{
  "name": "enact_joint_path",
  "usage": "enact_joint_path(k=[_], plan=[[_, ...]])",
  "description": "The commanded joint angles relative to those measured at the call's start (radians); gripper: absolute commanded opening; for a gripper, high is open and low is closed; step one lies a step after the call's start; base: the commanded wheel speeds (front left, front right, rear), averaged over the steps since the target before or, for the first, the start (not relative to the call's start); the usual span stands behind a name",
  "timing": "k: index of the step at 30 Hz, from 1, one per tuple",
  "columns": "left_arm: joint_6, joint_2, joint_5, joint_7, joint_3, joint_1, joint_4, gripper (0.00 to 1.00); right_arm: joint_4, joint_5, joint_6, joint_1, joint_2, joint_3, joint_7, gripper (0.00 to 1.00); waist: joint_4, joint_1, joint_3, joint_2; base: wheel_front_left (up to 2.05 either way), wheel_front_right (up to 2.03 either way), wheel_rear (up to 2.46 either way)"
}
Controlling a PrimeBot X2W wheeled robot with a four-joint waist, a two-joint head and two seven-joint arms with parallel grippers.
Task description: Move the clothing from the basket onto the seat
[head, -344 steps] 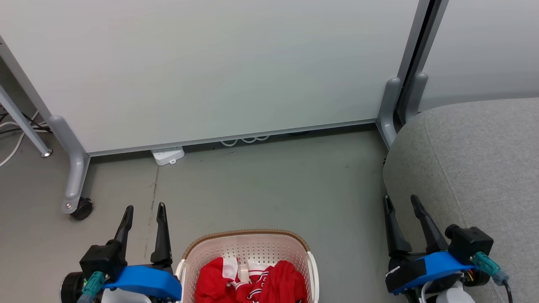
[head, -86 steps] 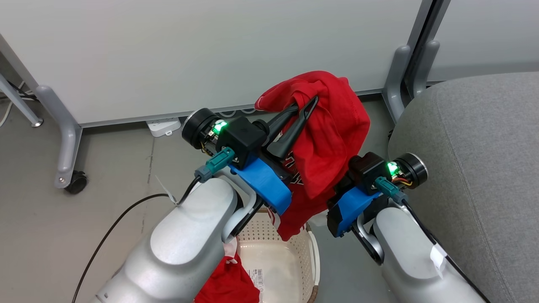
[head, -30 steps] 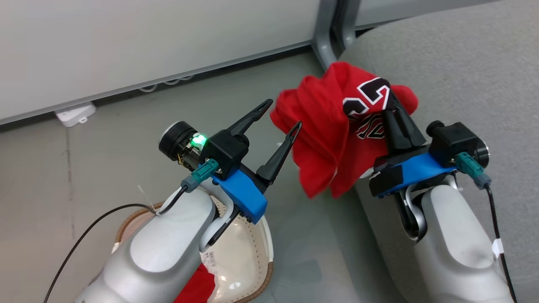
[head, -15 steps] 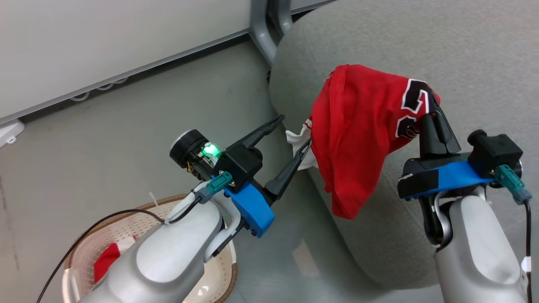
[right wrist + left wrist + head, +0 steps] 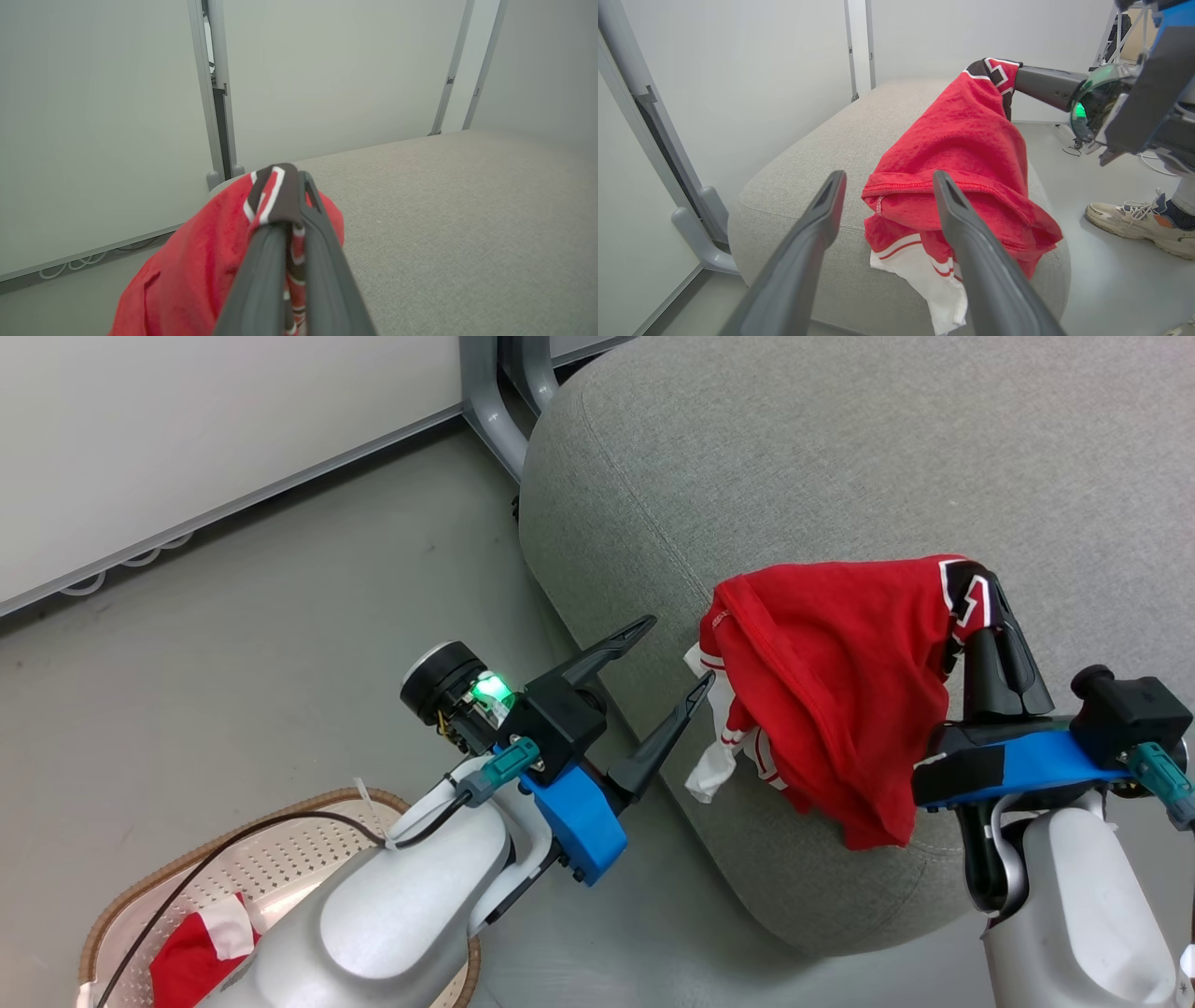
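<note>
My right gripper (image 5: 991,593) is shut on a red garment (image 5: 831,681) with white trim and black lettering, holding it over the grey seat (image 5: 840,457). The cloth (image 5: 966,154) drapes from the shut fingertips (image 5: 292,179) down onto the seat's near corner, and its white hem hangs over the side. To its left my left gripper (image 5: 677,653) stands open, its fingers (image 5: 817,219) just short of the cloth. The cream basket (image 5: 280,849) sits on the floor at the lower left, with another red garment (image 5: 191,957) in it, partly hidden by my left forearm.
Grey floor lies between the basket and the seat. A white partition wall with grey metal legs (image 5: 490,401) stands behind the seat's corner. A person's shoe (image 5: 1134,221) rests on the floor beyond the seat in the left wrist view.
The head view has swung right, bringing more of the seat into it. My right gripper has carried the red garment over to the seat, where its lower part now rests. The left gripper stays open.
</note>
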Motion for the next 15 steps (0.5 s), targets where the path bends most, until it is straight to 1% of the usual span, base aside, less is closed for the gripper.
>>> enact_joint_path(k=[1,6,10,15], plan=[[0.0,0.003,0.0,0.0,-0.001,0.009,-0.003,1.0,-0.007,0.0,-0.001,0.006,0.001,-0.002,0.0,0.0,-0.001,0.0,0.001,0.0,0.0,0.0,0.0],[0.002,0.0,-0.004,-0.006,-0.005,0.005,-0.004,1.0,-0.015,-0.007,-0.001,-0.012,0.001,-0.004,0.0,0.0,0.006,0.0,0.003,0.0,0.0,0.0,0.0],[0.007,0.005,-0.001,-0.005,-0.006,-0.01,-0.011,1.0,-0.053,-0.014,-0.001,-0.06,0.001,-0.019,0.0,0.0,0.013,0.0,0.019,0.0,0.0,0.0,0.0],[0.012,0.02,0.014,0.013,-0.007,-0.041,-0.038,1.0,-0.099,-0.029,-0.001,-0.175,0.001,-0.076,0.0,0.0,0.024,0.0,0.087,0.0,0.0,0.0,0.0]])
